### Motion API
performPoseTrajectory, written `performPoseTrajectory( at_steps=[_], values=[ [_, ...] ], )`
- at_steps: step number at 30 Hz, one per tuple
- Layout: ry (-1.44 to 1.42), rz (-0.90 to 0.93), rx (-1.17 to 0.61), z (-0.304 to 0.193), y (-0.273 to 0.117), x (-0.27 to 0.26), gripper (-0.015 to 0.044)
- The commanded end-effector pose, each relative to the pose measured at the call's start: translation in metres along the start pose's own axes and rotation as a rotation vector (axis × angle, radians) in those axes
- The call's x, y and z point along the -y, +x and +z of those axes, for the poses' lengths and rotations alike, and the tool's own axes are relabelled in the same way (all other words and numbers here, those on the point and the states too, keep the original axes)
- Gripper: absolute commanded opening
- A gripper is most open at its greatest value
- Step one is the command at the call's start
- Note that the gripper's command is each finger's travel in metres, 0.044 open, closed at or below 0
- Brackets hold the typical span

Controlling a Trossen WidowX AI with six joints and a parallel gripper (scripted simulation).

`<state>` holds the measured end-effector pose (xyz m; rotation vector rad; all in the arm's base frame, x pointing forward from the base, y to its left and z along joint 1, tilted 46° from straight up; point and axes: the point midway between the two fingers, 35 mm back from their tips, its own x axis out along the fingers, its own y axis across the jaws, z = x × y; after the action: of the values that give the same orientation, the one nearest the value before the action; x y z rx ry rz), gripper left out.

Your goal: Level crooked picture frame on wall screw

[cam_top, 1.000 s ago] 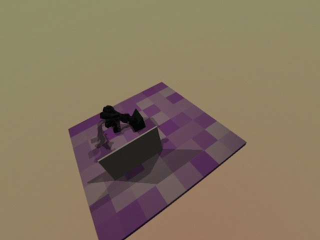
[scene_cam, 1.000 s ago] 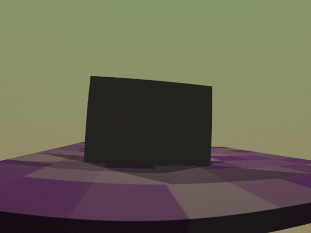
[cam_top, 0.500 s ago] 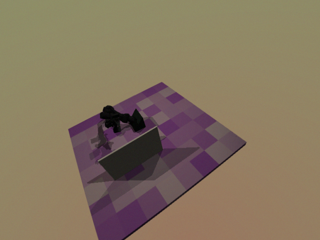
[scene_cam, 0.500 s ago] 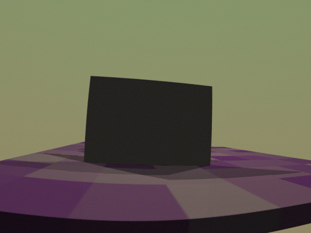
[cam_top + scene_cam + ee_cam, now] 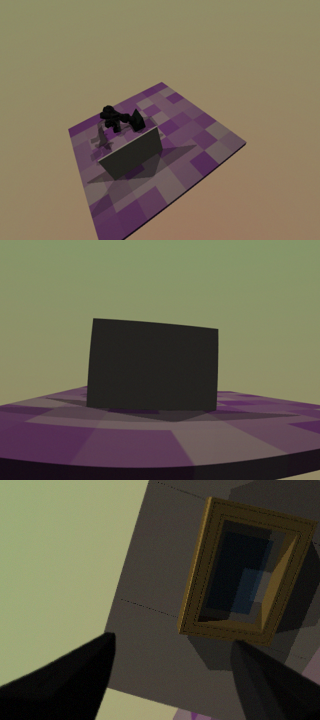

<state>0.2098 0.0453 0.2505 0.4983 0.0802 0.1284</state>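
The gold picture frame point(image 5: 203, 570) with a blue picture hangs on the grey wall point(image 5: 133, 155) point(image 5: 155, 364) point(image 5: 145, 570). The wrist view is rolled, with the wall's top edge at left. The frame is tilted against that edge and the seams. Its end at the top of the wrist view lies nearer the wall's top, so its right side, facing the wall, looks higher. My gripper point(image 5: 173, 645) is open and empty, its tips near the frame's lower end in that view. Contact cannot be judged. The screw is hidden; the wall hides the frame in the top and exterior views.
The black arm point(image 5: 111, 114) is behind the wall in the top view, with a dark angular shape point(image 5: 138, 122) at its outer end. The wall stands above a purple chequered floor point(image 5: 204, 162) point(image 5: 134, 446). One wall side edge shows low in the wrist view.
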Motion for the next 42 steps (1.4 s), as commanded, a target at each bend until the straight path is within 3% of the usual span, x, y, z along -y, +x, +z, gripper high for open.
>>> performPoseTrajectory(
  at_steps=[1, 18, 28, 42],
  values=[
    [-0.005, -0.002, 0.002, 0.001, 0.000, 0.000, 0.0260],
    [0.000, -0.001, 0.001, 0.000, 0.001, 0.000, 0.0260],
    [0.116, -0.001, 0.010, -0.008, 0.065, 0.033, 0.0260],
    [0.129, 0.003, 0.010, -0.003, 0.072, 0.037, 0.0260]
  ],
)
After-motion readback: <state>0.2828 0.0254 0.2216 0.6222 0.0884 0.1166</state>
